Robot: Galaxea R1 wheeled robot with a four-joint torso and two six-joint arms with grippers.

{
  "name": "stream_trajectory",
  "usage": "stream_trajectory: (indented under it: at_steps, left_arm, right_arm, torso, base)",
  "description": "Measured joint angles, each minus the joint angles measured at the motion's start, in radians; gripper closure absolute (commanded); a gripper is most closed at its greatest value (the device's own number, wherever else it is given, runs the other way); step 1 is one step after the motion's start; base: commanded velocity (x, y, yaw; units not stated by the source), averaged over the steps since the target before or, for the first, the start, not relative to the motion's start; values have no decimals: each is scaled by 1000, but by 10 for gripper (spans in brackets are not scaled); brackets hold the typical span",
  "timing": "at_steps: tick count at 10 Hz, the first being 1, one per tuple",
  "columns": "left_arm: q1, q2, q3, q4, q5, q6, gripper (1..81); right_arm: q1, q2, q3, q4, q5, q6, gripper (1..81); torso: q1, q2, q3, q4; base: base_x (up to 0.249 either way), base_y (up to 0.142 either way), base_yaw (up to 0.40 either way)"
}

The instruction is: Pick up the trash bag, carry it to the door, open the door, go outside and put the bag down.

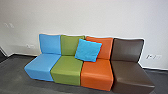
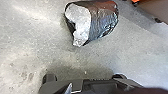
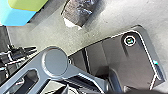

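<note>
Found black shiny plastic trash bag w/ pale whitish patch (image 2: 103, 18) lying on smooth grey floor (image 2: 32, 40), seen in both wrist views; w/ bare floor between it & robot's wide dark plate (image 3: 100, 52), no contact; not held by L claw or R claw as far as visible; can't tell whether L claw open or closed, same for R claw; noted in head view: armless four-seat sofa in lt. blue, green, orange & dk. brown (image 1: 96, 71), set near plain white wall (image 1: 87, 17); w/ bright blue square cushion (image 1: 88, 50) tilted against green & orange backrests.
</note>
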Motion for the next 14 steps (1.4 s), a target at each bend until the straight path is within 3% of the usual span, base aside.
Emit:
stream_trajectory:
  at_steps: [2,6,8,14]
  left_arm:
    - [-26,28,-36,-9,45,0,10]
    - [-58,67,-45,-35,63,-1,10]
    - [-80,97,-43,-39,71,-9,10]
    - [-115,98,-48,-52,70,-14,10]
  right_arm:
    - [25,-19,10,0,-6,0,10]
    - [122,-70,60,0,-19,23,10]
    - [151,-130,100,-1,-40,29,10]
    - [336,-153,142,28,-173,31,10]
  torso:
    - [46,-74,0,0]
    - [129,-207,-7,0]
    - [169,-272,-56,0]
    - [305,-487,-243,0]
  base:
    - [0,0,0]
    - [0,0,0]
    - [0,0,0]
    - [0,0,0]
